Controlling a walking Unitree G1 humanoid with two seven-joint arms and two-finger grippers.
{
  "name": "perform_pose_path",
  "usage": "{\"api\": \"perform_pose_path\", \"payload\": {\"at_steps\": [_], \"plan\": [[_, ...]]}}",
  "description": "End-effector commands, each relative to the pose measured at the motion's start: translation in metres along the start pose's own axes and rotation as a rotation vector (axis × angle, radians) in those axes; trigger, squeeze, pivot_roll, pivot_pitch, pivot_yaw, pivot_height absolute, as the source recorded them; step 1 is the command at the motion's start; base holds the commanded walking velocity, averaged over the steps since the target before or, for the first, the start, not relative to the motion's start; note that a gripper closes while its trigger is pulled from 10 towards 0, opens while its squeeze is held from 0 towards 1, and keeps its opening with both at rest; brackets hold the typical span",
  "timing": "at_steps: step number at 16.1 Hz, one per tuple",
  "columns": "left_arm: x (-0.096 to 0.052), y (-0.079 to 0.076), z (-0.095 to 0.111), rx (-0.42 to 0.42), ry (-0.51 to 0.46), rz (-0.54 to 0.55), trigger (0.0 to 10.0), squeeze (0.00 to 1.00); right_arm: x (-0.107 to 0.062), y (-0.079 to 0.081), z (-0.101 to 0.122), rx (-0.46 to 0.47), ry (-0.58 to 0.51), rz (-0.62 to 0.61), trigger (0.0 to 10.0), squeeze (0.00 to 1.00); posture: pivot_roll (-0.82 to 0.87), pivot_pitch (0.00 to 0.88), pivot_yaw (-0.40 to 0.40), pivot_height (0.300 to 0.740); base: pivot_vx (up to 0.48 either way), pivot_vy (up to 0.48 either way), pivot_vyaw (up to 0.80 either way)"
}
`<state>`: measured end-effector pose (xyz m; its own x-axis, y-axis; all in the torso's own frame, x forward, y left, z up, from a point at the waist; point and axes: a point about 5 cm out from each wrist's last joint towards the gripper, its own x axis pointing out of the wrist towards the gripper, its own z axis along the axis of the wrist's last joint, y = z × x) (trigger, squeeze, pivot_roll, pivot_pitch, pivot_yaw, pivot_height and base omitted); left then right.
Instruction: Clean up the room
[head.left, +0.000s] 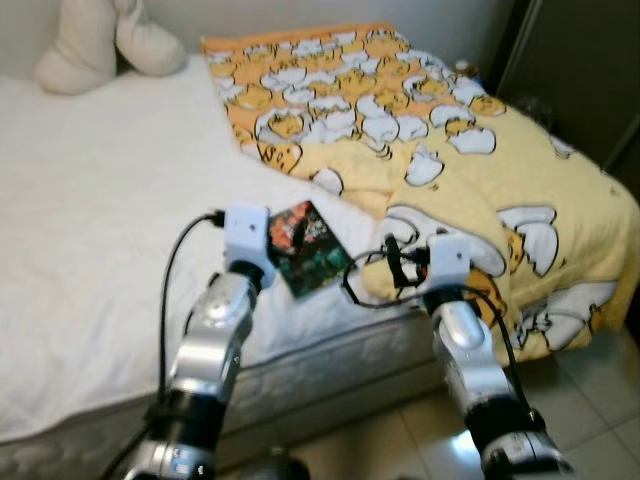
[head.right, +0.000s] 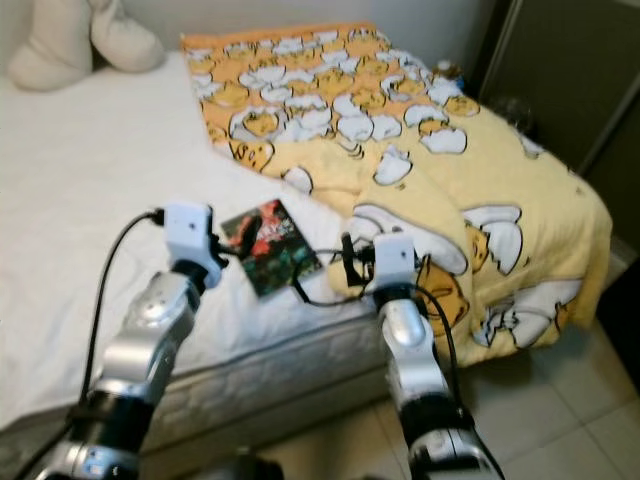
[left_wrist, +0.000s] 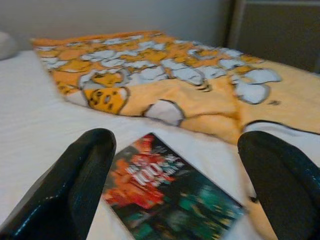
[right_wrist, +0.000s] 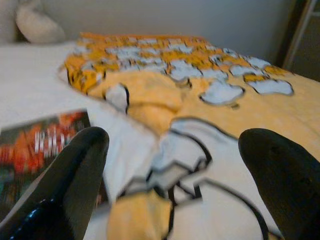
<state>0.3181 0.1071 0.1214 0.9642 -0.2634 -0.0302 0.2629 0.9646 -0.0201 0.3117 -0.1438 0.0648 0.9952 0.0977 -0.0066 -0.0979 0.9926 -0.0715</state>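
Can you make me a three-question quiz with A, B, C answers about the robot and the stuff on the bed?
1. Where does the book lie?
A. on the white sheet near the bed's edge
B. on the floor
C. on top of the pillow

2. What colour is the blanket mostly?
A. blue
B. yellow and orange
C. green

3. How are the left tool's fingers?
A. clamped on the book
B. shut on nothing
C. spread apart with the book between and ahead of them

Answers:
1. A, the book rests flat on the sheet beside the blanket.
2. B, it is yellow and orange with white egg-like cartoon shapes.
3. C, the left wrist view shows both black fingers wide apart.
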Motion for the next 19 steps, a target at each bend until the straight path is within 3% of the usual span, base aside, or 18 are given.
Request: {"api": "perform_pose_path", "payload": {"at_steps": [1,2,5,10,16,19], "plan": [[0.0038,-0.0038,0.0012,-0.002,0.014,-0.029,10.0,0.48,0.0023,-0.0009,0.0040,-0.002,-0.009,-0.001,10.0,0.00,-0.01,0.000,0.021,0.727,0.000,0.000,0.00],[0.0053,-0.0021,0.0008,-0.003,0.021,-0.019,10.0,0.00,0.0022,-0.0009,0.0038,-0.002,-0.008,0.001,10.0,0.00,-0.01,0.000,0.021,0.727,0.000,0.000,0.00],[0.0062,-0.0005,0.0050,-0.006,-0.006,-0.006,10.0,0.00,0.0023,-0.0014,0.0033,-0.001,-0.004,0.003,10.0,0.00,-0.01,0.000,0.021,0.727,0.087,0.000,0.00],[0.0048,-0.0023,0.0041,-0.005,-0.011,0.010,10.0,0.00,0.0022,0.0006,0.0044,-0.006,-0.009,0.018,10.0,0.00,-0.01,0.000,0.020,0.727,0.343,-0.332,0.00],[0.0040,-0.0025,0.0030,-0.026,-0.005,0.033,10.0,0.00,0.0009,-0.0016,0.0036,-0.024,-0.003,0.018,10.0,0.00,-0.01,0.000,0.020,0.727,0.356,-0.315,0.74],[0.0037,0.0007,0.0020,-0.062,0.001,0.063,10.0,0.00,0.0004,0.0000,0.0025,-0.043,0.003,0.031,10.0,0.00,-0.01,0.000,0.019,0.727,0.437,0.109,0.70]]}}
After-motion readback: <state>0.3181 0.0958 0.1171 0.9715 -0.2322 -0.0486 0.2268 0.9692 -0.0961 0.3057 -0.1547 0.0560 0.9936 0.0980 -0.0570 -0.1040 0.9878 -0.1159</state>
